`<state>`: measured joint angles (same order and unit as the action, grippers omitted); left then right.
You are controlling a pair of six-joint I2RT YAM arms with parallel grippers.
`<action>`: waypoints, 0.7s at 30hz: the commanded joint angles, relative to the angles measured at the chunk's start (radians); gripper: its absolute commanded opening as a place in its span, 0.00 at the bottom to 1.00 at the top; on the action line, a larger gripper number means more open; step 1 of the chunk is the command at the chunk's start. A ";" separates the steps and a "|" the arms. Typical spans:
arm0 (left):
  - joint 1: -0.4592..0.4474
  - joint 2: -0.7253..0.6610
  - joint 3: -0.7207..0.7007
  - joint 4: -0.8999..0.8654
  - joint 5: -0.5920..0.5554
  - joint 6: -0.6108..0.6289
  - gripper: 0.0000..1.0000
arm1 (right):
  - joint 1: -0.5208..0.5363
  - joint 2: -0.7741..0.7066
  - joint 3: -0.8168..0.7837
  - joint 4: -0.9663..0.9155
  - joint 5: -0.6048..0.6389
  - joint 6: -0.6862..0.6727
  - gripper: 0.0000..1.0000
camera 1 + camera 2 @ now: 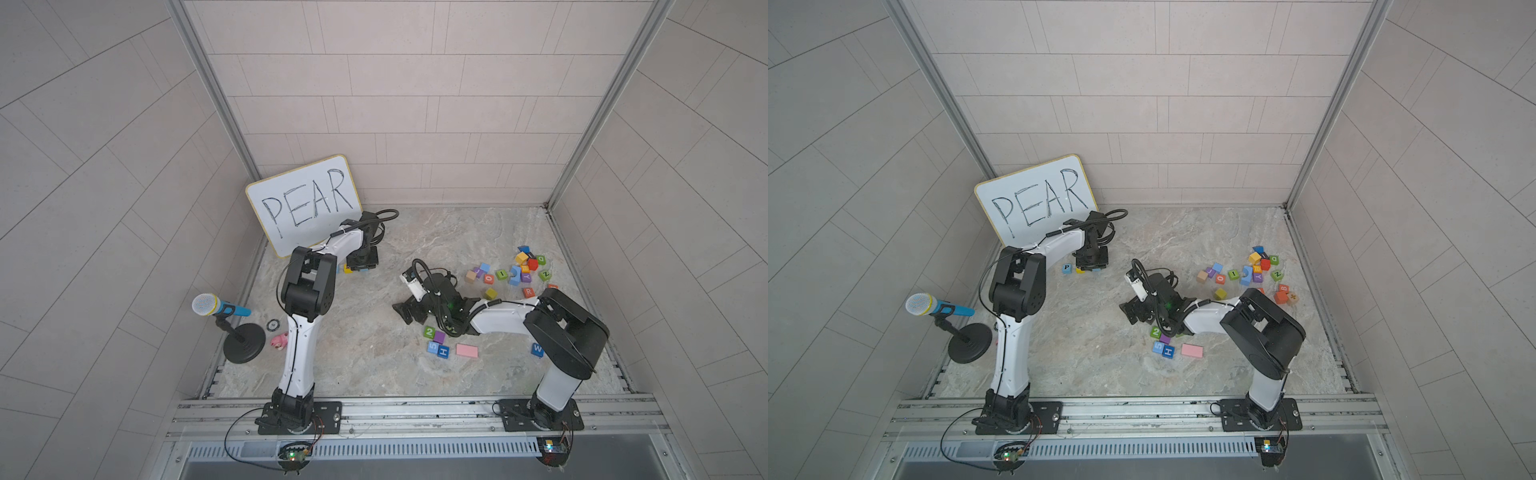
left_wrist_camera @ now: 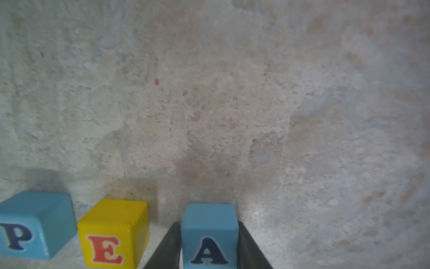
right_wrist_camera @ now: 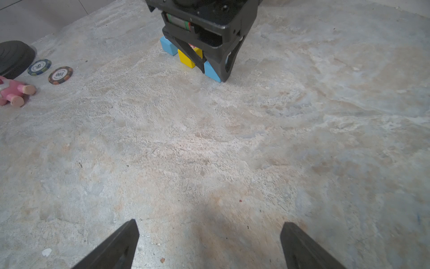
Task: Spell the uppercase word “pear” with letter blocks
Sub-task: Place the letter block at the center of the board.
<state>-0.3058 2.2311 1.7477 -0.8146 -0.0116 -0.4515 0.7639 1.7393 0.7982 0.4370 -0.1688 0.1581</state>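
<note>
The P block (image 2: 35,223), E block (image 2: 114,230) and A block (image 2: 209,246) stand in a row on the table (image 1: 374,374) at the far left, near the whiteboard (image 1: 305,203) that reads PEAR. From left to right they read P, E, A, with the A set a little apart from the E. The left gripper (image 2: 208,223) is down over the A block, one finger tight against each side. Whether the fingers squeeze it I cannot tell. The R block (image 1: 528,292) lies on the right, at the near edge of the loose pile of blocks (image 1: 521,258), beside the right arm (image 1: 503,318). The right gripper (image 3: 209,222) hovers over bare table in the middle, its fingers wide apart and holding nothing.
</note>
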 commanded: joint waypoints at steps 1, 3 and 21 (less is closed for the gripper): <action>0.002 -0.016 -0.010 -0.020 -0.018 0.006 0.41 | 0.000 0.008 0.016 -0.017 0.014 0.000 1.00; 0.002 -0.017 -0.010 -0.019 -0.018 0.006 0.41 | 0.000 0.008 0.016 -0.017 0.013 -0.001 1.00; 0.000 -0.031 -0.017 -0.019 -0.026 0.007 0.41 | 0.000 0.008 0.015 -0.019 0.016 -0.002 1.00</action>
<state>-0.3058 2.2311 1.7462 -0.8146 -0.0135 -0.4515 0.7639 1.7393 0.7982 0.4366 -0.1680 0.1581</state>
